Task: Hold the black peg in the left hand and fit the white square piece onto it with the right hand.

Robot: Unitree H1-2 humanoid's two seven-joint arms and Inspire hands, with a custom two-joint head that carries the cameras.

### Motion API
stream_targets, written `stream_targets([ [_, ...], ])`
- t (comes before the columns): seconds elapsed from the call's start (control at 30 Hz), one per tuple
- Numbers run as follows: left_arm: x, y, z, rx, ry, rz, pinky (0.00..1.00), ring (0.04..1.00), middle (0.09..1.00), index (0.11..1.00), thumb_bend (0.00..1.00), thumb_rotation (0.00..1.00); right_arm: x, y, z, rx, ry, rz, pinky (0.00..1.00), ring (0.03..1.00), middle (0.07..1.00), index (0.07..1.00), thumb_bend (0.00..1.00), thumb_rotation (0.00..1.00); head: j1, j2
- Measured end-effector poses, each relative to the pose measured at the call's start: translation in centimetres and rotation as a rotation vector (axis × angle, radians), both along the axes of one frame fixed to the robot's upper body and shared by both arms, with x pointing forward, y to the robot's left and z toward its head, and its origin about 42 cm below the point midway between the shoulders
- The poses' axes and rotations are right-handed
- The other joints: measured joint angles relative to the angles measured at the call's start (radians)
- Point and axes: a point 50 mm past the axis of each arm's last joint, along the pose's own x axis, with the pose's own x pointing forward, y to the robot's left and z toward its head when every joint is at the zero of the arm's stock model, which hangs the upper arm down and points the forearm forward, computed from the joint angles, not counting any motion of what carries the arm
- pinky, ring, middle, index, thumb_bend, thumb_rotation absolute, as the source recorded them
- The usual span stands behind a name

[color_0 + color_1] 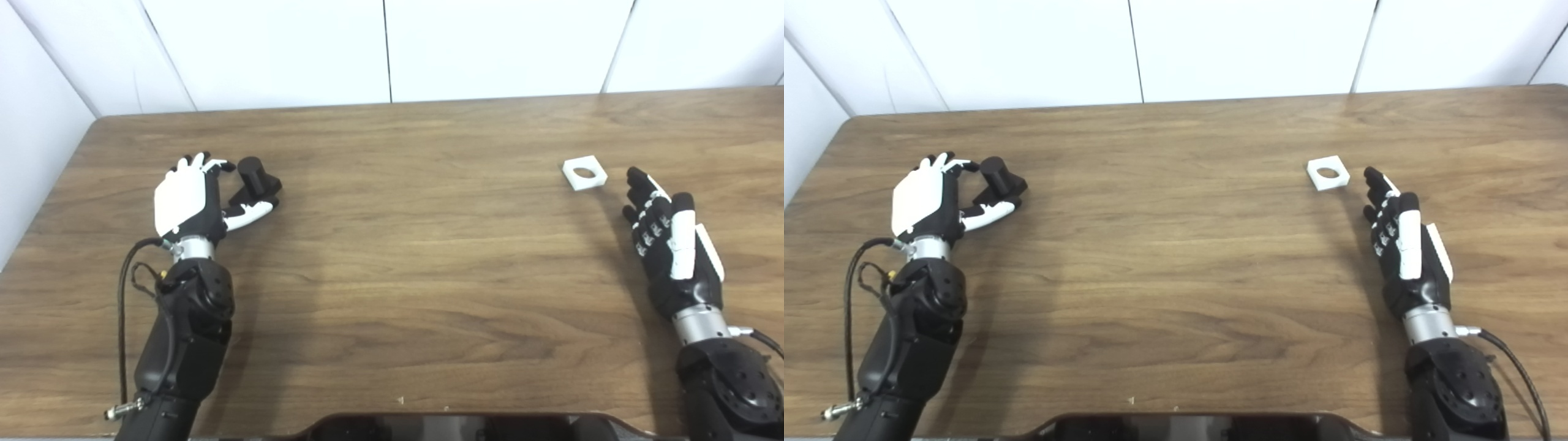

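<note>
The black peg (256, 179), a short cylinder on a square base, stands on the table at the left. My left hand (188, 199) is cupped beside it on its left. Its fingers (215, 165) curl toward the top of the cylinder and its thumb lies along the near side of the base, but no firm grip shows. The white square piece (584, 173), with a round hole, lies flat on the table at the right. My right hand (667, 242) is open just to the near right of the piece, fingertips pointing toward it without touching.
The wooden table (404, 269) ends at a white wall at the back and another at the left. A dark part of the robot's body (453, 427) shows at the bottom edge. A black cable (124, 288) loops beside the left forearm.
</note>
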Motion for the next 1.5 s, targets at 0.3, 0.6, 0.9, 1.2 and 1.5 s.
stream_targets([
  [0.3,0.3,0.5,-1.1,0.047,0.047,0.006,1.0,1.0,0.937,0.754,0.79,0.5,-0.3,0.0,0.0,-0.001,-0.001,-0.002,1.0,1.0,0.973,0.913,0.7,1.0,-0.002,0.003],
  [0.6,1.0,0.6,-1.0,0.057,0.054,0.011,1.0,0.99,0.922,0.693,0.77,0.42,-0.4,-0.1,0.0,0.0,-0.005,-0.003,1.0,0.999,0.964,0.907,0.69,1.0,0.0,0.005],
  [0.9,1.3,0.4,-0.5,0.057,0.022,0.005,1.0,0.977,0.892,0.589,0.74,0.26,-0.4,-0.2,0.0,0.004,-0.006,-0.005,1.0,1.0,0.967,0.91,0.7,1.0,0.0,0.005],
  [1.2,1.4,0.1,-0.3,0.024,-0.05,-0.02,1.0,0.97,0.866,0.492,0.52,0.07,-0.4,-0.2,0.1,0.011,-0.007,-0.003,1.0,1.0,0.976,0.913,0.69,1.0,0.003,0.006],
  [1.5,1.3,0.3,-0.4,0.007,-0.073,-0.016,1.0,0.966,0.859,0.489,0.52,0.07,-0.4,-0.3,0.1,0.018,-0.002,-0.002,1.0,1.0,0.97,0.914,0.68,1.0,0.005,0.005],
])
